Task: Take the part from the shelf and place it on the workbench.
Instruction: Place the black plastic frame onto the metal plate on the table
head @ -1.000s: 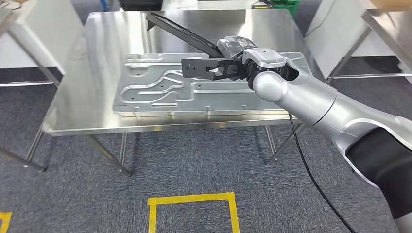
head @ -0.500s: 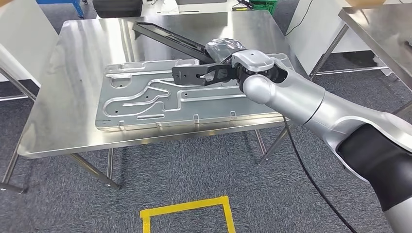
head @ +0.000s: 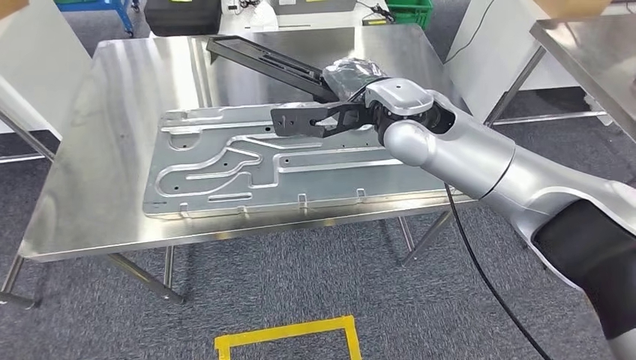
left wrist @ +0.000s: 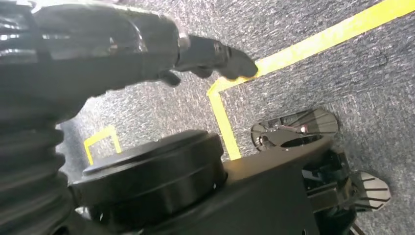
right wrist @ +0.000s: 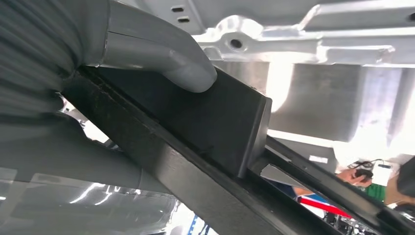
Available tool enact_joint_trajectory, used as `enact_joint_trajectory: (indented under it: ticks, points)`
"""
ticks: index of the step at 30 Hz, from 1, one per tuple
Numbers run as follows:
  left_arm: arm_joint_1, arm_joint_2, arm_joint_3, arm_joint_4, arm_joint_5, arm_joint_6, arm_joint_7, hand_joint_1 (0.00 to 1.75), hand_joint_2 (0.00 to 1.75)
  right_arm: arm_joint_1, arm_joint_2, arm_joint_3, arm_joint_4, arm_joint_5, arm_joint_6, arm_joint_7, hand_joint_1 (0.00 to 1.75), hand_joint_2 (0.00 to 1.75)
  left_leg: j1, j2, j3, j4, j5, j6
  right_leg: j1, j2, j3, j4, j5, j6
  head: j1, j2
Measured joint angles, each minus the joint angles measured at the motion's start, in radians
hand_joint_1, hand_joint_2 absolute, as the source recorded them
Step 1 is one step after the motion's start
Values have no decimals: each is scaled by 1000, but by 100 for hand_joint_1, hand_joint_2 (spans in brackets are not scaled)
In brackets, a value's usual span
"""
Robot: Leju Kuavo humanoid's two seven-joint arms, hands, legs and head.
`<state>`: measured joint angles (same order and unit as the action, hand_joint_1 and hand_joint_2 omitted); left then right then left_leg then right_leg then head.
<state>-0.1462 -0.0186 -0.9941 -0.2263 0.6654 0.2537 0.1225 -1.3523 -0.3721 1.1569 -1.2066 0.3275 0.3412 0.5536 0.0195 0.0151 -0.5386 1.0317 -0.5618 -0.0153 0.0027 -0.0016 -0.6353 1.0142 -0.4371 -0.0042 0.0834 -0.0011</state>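
A long black frame-like part (head: pixel 259 58) is gripped by my right hand (head: pixel 358 96) above the steel workbench (head: pixel 90 157). The part reaches toward the far side of the bench, and a shorter perforated bracket fixed to my right wrist points left over a large embossed silver plate (head: pixel 240 169) lying on the bench. In the right wrist view the grey thumb (right wrist: pixel 161 61) presses on the black part (right wrist: pixel 215 122), with the silver plate (right wrist: pixel 303 34) just beyond. My left hand (left wrist: pixel 147 44) hangs over the carpet with dark fingers (left wrist: pixel 215 54) stretched out, holding nothing.
A yellow tape square (head: pixel 285 337) marks the carpet in front of the bench. Another steel table (head: pixel 585 34) stands at the right, a white panel (head: pixel 22 60) at the left. A black case (head: pixel 180 11) and a green crate (head: pixel 409 9) sit behind the bench.
The whole picture has shifted as the camera moved, and the bench now sits a little more to the left. My right hand keeps its grip on the black part above the plate.
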Motion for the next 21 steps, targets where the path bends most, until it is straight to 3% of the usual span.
enact_joint_trajectory:
  ticks: [2, 5, 6, 7, 9, 10, 11, 16, 17, 19, 20, 21]
  points:
    - [-1, 0, 0, 0, 0, 1, 0, 0, 175, -7, 4, 1, -3, 15, 2, -6, 175, 175, -1, -10, -30, 58, -26, -7, -5, -9, 21, -23, -7, -9, -9, 0]
    - [0, 0, 0, 0, 1, 1, -2, 0, 175, -3, 9, 9, -3, 26, 7, -10, 175, 175, -1, -18, -148, 236, -71, -10, -1, -14, 42, -27, -22, -16, -27, 0]
    - [-1, 0, 0, 0, 1, 1, -2, 0, 175, 2, 10, 12, -3, 27, 8, -10, 175, 175, -2, -18, -175, 260, -60, -11, 0, -16, 49, -26, -29, -15, -31, 0]
    - [-1, 0, 0, 0, 2, 1, -3, 0, 175, 5, 11, 14, -3, 27, 8, -10, 175, 175, -2, -17, -183, 249, -27, -11, 1, -17, 58, -24, -37, -14, -33, 0]
    - [1, 0, 0, 0, 1, 1, -3, 0, 175, 7, 12, 15, -3, 27, 8, -10, 175, 175, -2, -9, -157, 149, 66, -8, 0, -20, 76, -16, -58, -9, -35, 0]
    - [2, -1, 0, 0, 0, 2, -2, 0, 175, 7, 12, 15, -3, 27, 7, -10, 175, 175, -3, -3, -138, 99, 97, -6, 1, -20, 82, -10, -69, -4, -38, 0]
    - [3, -1, 0, 0, 0, 3, -2, 0, 175, 7, 12, 15, -3, 27, 7, -9, 175, 175, -4, 2, -122, 60, 105, -1, 3, -19, 83, -5, -76, 1, -41, 0]
    - [2, -2, 0, 0, -2, 5, 1, 0, 175, 9, 10, 12, -3, 28, 8, -6, 175, 175, -2, -4, -97, 26, 76, 28, 3, -15, 71, 23, -101, 23, -32, 0]
    - [2, -3, 0, 0, -2, 5, 1, 0, 175, 8, 10, 10, -3, 28, 8, -6, 175, 175, 1, -6, -91, 25, 73, 33, 1, -11, 53, 62, -119, 29, -28, 0]
    - [2, -3, 0, 0, -3, 5, 2, 0, 175, 10, 9, 8, -3, 28, 8, -6, 175, 175, 2, -8, -82, 24, 64, 39, -4, -6, -19, 190, -164, 39, -20, 0]
    - [2, -4, 0, 0, -3, 5, 2, 0, 175, 14, 9, 7, -3, 28, 8, -6, 175, 175, 1, -10, -76, 24, 59, 41, -5, -6, -59, 250, -177, 42, -15, 0]
    - [3, -4, 0, 0, -3, 5, 2, 0, 175, 18, 8, 8, -3, 28, 8, -6, 175, 175, 1, -13, -68, 24, 53, 40, -6, -6, -88, 284, -172, 42, -10, 0]
